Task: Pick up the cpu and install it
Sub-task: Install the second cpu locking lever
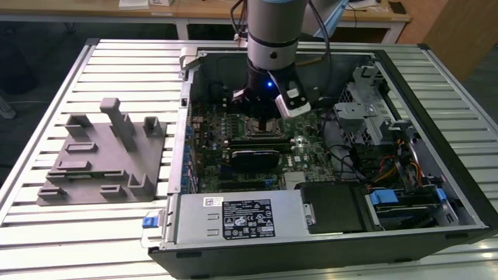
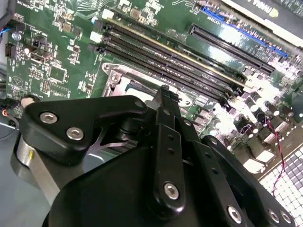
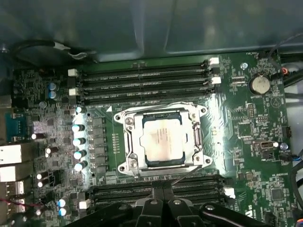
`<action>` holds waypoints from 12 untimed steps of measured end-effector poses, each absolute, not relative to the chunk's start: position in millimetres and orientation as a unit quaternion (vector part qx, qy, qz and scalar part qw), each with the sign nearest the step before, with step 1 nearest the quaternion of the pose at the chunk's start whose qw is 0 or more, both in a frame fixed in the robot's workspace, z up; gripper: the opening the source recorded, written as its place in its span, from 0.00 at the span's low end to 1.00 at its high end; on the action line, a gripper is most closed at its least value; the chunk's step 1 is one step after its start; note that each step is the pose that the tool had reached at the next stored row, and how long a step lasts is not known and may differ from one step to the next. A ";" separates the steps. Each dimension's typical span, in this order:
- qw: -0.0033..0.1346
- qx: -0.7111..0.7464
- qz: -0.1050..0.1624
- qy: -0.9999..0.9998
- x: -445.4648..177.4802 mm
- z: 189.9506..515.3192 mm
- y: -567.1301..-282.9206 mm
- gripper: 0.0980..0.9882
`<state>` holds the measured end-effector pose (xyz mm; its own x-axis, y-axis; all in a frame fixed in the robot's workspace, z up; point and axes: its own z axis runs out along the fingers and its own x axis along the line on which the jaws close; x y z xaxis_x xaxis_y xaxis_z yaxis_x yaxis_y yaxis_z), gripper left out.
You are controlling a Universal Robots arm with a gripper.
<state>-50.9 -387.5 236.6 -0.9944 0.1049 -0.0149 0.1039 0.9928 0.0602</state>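
— Silver and square, that's the cpu (image 3: 163, 142). Where is it now?

— It lies flat in the metal socket frame (image 3: 130, 142) on the green motherboard (image 3: 246, 127), between the rows of long black memory slots (image 3: 142, 82).

— Is the gripper (image 3: 163, 208) holding it?

— No. In the first wrist view the chip sits by itself in the frame, and the black fingers (image 3: 150, 208) are below it, over the lower memory slots. The two finger ends press together with nothing between them, so the hand looks closed and empty.

— How is the arm (image 1: 272, 35) standing?

— In the exterior view it comes straight down into the open computer case (image 1: 435, 70), with the wrist low over the board.

— And the grey fixture (image 1: 101, 157)?

— It rests on the table (image 1: 46, 233), well apart from the arm, on the exterior view's left.
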 end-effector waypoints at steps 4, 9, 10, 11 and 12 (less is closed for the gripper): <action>0.009 0.052 0.039 0.998 -53.5 233.5 -390.6 0.01; 0.008 0.052 0.045 0.998 -61.3 229.8 -393.7 0.01; 0.008 0.052 0.046 0.998 -62.4 229.0 -394.5 0.01; 0.008 0.052 0.047 0.998 -63.1 228.2 -395.6 0.01; 0.008 0.052 0.048 0.997 -63.6 227.4 -396.9 0.01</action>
<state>-63.6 -396.9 227.4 -0.9944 0.1051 -0.0111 0.1036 0.9900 0.0961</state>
